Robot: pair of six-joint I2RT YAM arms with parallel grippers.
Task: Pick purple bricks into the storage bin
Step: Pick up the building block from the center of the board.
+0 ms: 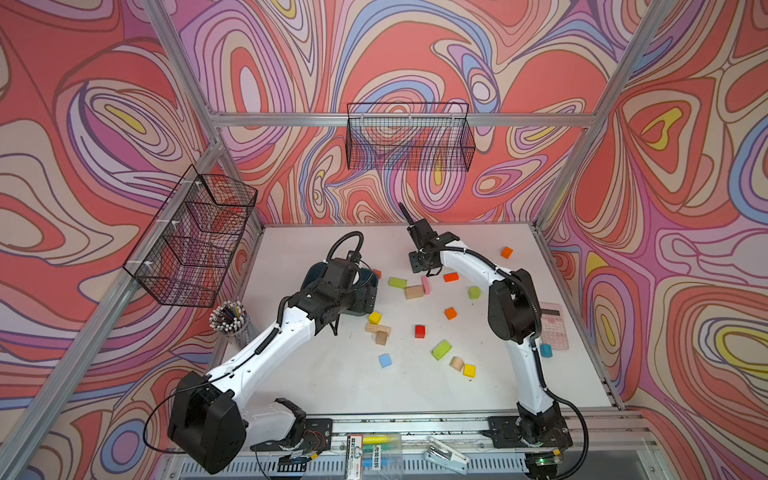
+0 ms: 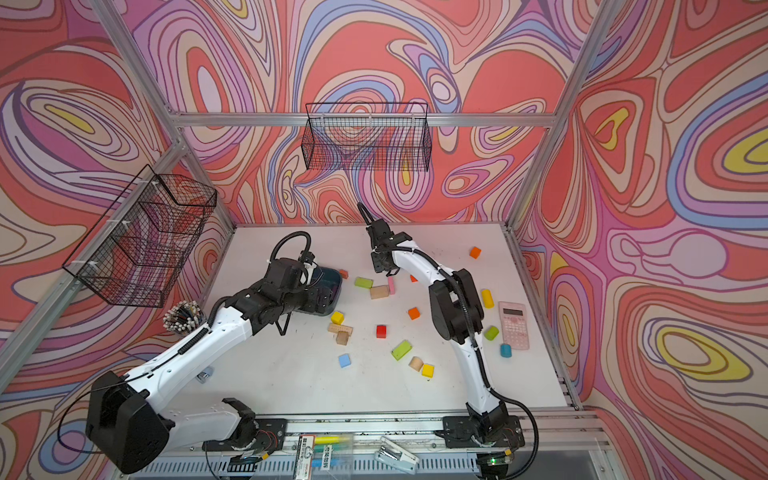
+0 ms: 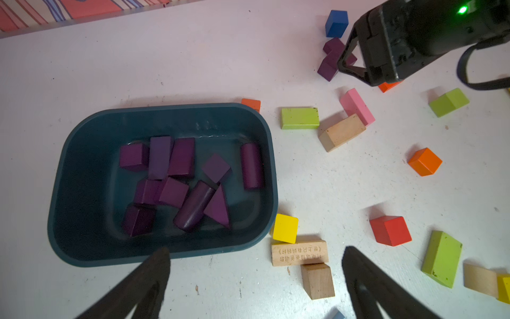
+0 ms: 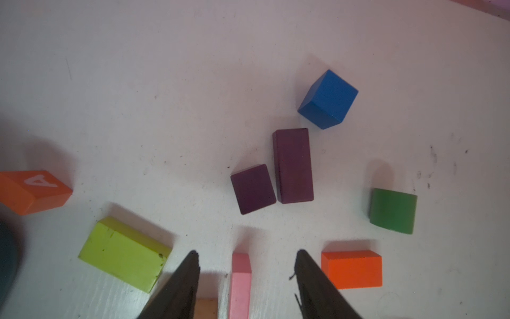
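Mostly, the sorting looks done. Seen from the left wrist, the shallow dark teal plastic storage bin sits on the white table. Ten small dark-purple wooden bricks lie loose on its floor: cubes, cuboids, two rounded pieces and a triangular prism.

Two purple bricks are not yet in. A long purple cuboid and a shorter purple block lie side by side, touching or nearly so. They are near a blue wooden cube and well apart from the bin. No other purple piece shows among the orange, green, yellow, red and plain wood blocks, though the arms hide part of the table in both top views.

The right arm's fingers hang above the table near that pair, apart and holding nothing; a pink wooden slab lies on the table below the gap. The left arm's fingers are spread wide and empty beside the bin's rim. By my reading, two pickups and drops would finish the job.
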